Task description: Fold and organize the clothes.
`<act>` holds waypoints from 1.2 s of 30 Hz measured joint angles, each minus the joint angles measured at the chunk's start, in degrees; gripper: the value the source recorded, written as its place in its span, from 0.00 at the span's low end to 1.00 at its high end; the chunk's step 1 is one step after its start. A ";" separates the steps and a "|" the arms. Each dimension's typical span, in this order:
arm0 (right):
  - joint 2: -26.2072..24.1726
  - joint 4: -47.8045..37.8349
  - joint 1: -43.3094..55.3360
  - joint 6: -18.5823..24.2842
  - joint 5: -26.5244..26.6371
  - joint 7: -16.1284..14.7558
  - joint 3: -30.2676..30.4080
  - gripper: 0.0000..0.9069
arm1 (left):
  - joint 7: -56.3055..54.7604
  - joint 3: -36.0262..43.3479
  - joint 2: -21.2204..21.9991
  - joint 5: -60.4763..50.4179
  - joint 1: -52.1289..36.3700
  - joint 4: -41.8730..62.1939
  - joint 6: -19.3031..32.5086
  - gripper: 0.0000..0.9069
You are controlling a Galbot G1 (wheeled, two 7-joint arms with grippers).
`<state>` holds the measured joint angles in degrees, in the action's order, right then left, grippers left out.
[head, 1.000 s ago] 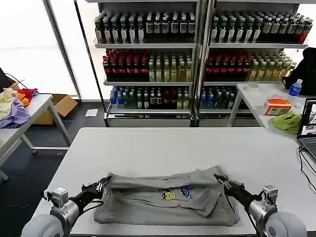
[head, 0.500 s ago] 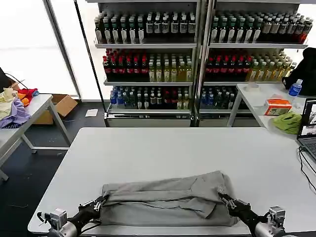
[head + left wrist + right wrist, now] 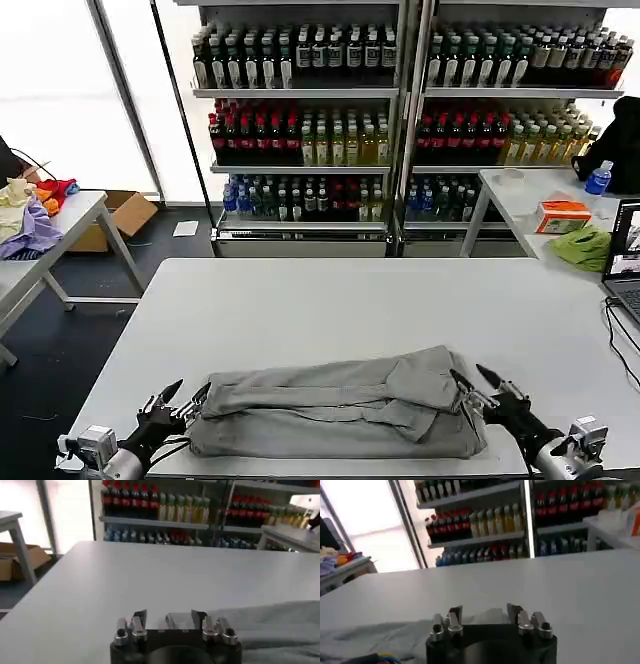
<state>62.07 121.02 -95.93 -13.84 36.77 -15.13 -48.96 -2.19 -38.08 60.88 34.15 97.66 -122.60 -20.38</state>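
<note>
Head view: one grey shirt (image 3: 335, 403), folded into a long band along the tabletop (image 3: 330, 300) near edge; far half bare. Left gripper (image 3: 172, 398) at its left end, right gripper (image 3: 482, 380) at its right end, both jaws spread, holding nothing. Left wrist view: open fingers (image 3: 138, 620), shirt beside. Right wrist view: open fingers (image 3: 453, 616), shirt just ahead.

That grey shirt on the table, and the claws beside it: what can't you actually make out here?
- Grey shirt: its chest print is folded under in the head view.
- The shirt's collar: head view, lost in the folds; buttoned or not, I cannot tell.
- Left claw and right claw: both open at the shirt's ends; the arms behind are cut off by the frame edge.
- Left wrist view: most of the shirt lies beyond the frame edge.
</note>
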 measured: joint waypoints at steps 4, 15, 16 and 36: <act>0.52 -2.13 -0.20 6.91 -0.99 -1.07 -1.62 1.00 | -2.71 2.19 2.54 -4.44 1.47 0.01 5.21 1.00; 2.47 -7.13 -1.03 16.16 -1.17 -1.86 -3.03 1.00 | -5.66 7.32 8.21 -11.23 2.00 1.52 11.81 1.00; 2.50 -7.29 -0.98 16.61 -1.14 -1.86 -3.04 1.00 | -5.91 7.70 8.73 -11.62 2.10 1.70 11.94 1.00; 2.76 -6.63 -1.45 20.81 0.71 -0.80 -3.89 1.00 | -7.91 10.71 13.15 -12.44 1.38 4.93 10.39 0.26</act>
<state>64.83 114.39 -97.37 6.97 37.48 -15.93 -52.86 -10.10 -27.38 74.03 21.71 99.04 -117.67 -9.99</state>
